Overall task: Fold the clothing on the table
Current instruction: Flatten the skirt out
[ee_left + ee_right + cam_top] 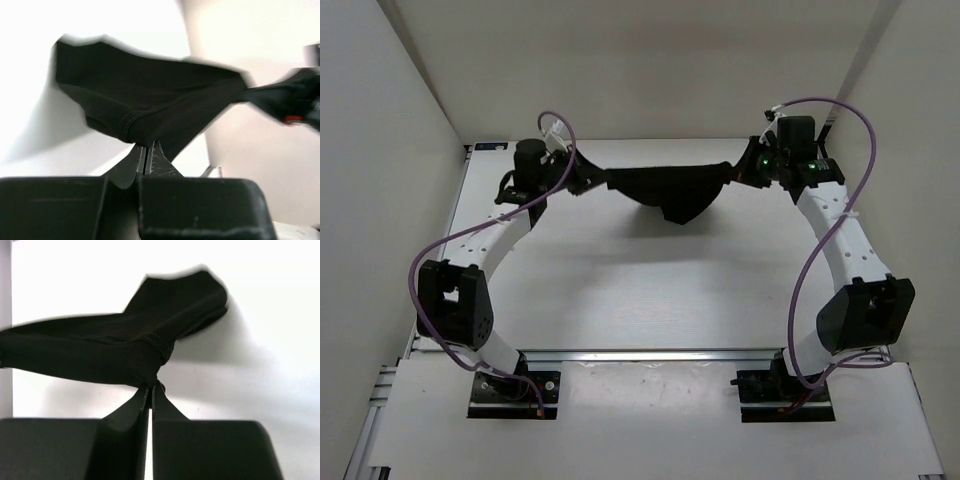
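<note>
The black clothing (670, 190) hangs stretched between both grippers at the far side of the white table (640, 290), its middle sagging toward the tabletop. My left gripper (588, 178) is shut on the cloth's left end. In the left wrist view the jaws of that gripper (146, 145) pinch the lower edge of the clothing (145, 95), and the right gripper shows blurred at the far right. My right gripper (745, 170) is shut on the right end. Its wrist view has the gripper (151, 385) pinching a bunched corner of the clothing (110, 350).
White walls (410, 120) enclose the table on the left, back and right. A metal rail (650, 355) crosses the near edge between the arm bases (515, 390). Purple cables (840, 130) loop beside both arms.
</note>
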`<state>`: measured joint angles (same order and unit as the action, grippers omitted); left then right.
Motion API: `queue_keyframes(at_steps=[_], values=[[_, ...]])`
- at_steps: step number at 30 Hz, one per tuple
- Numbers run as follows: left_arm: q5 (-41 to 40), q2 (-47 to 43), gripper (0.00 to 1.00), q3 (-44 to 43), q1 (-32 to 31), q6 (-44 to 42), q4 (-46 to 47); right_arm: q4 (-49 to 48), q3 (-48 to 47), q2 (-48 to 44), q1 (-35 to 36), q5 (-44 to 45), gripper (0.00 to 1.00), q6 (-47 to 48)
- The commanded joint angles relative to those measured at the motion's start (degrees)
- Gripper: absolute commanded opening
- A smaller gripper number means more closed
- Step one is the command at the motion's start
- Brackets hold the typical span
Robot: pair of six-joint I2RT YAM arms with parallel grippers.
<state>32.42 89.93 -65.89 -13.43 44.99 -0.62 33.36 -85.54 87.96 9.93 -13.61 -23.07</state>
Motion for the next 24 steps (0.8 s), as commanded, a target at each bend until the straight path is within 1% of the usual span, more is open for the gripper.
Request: queue_keyframes(at_steps=[1,4,5,6,7,8,9,10,12,13,14,16,17,18,19,20,21,22,23,24], values=[[9.0,-1.3,0.00,-5.8,2.8,3.7,6.7,2.1,-3.9,-3.3,-1.2,4.3,0.00,3.9],[12.3,-4.7,0.00,-2.9,3.0,7.8,12.8,1.0,-1.5,-8.3,0.7,4.8,0.00,5.8],[12.7,-5.3,0.00,-0.3,2.9,9.6,15.9,0.5,0.6,-9.5,1.1,5.6,0.00,6.5],[14.7,-7.1,0.00,1.4,3.0,13.2,21.2,0.4,3.1,-12.1,2.1,5.9,0.00,6.7],[16.1,-9.3,0.00,4.6,2.9,15.0,27.5,-0.5,4.7,-15.2,3.0,6.2,0.00,7.2],[16.6,-10.5,0.00,8.1,3.1,19.9,30.2,-1.2,7.3,-16.8,3.3,6.5,0.00,7.3],[17.8,-13.2,0.00,10.9,3.1,22.9,35.1,-2.2,9.8,-20.3,3.8,6.9,0.00,7.4],[17.8,-16.1,0.00,11.8,3.1,23.9,37.0,-2.3,11.3,-23.5,5.0,7.4,0.00,7.4],[18.7,-20.2,0.00,13.5,2.4,23.9,37.2,-2.1,13.5,-29.2,6.5,9.2,0.00,8.0],[19.1,-23.7,0.00,14.6,2.0,23.8,37.6,-1.6,13.7,-32.4,7.4,9.5,0.00,8.1],[19.4,-26.8,0.00,15.7,2.0,24.1,38.3,-1.0,14.5,-33.6,8.1,9.6,0.00,9.1],[19.2,-31.5,0.00,18.5,2.6,28.4,44.3,-1.8,17.3,-40.2,10.8,11.1,0.00,9.3],[18.6,-33.5,0.00,19.9,3.3,29.2,45.4,-2.9,18.1,-41.6,11.2,12.8,0.00,9.2],[17.9,-34.5,0.00,19.8,3.6,27.9,43.4,-3.4,19.8,-43.5,11.9,15.2,0.01,7.8],[16.6,-34.8,0.00,19.2,3.9,22.3,34.7,-3.9,20.0,-44.3,11.8,17.4,0.00,7.8],[13.6,-33.6,0.00,16.9,3.8,18.8,21.2,-2.6,19.4,-42.0,10.4,18.0,0.00,7.8],[12.1,-33.0,0.00,14.4,3.5,11.4,14.8,-0.6,17.2,-40.2,9.2,17.0,0.00,8.7],[7.9,-30.1,0.00,13.3,2.6,8.6,7.1,0.3,14.8,-35.5,5.0,14.9,0.01,9.4],[6.6,-27.2,0.00,12.5,2.2,5.8,5.2,1.7,13.8,-30.6,-0.8,8.8,0.00,9.2],[7.0,-23.3,0.00,12.7,2.7,6.1,5.0,2.1,12.9,-28.4,-2.7,4.3,0.00,8.3]])
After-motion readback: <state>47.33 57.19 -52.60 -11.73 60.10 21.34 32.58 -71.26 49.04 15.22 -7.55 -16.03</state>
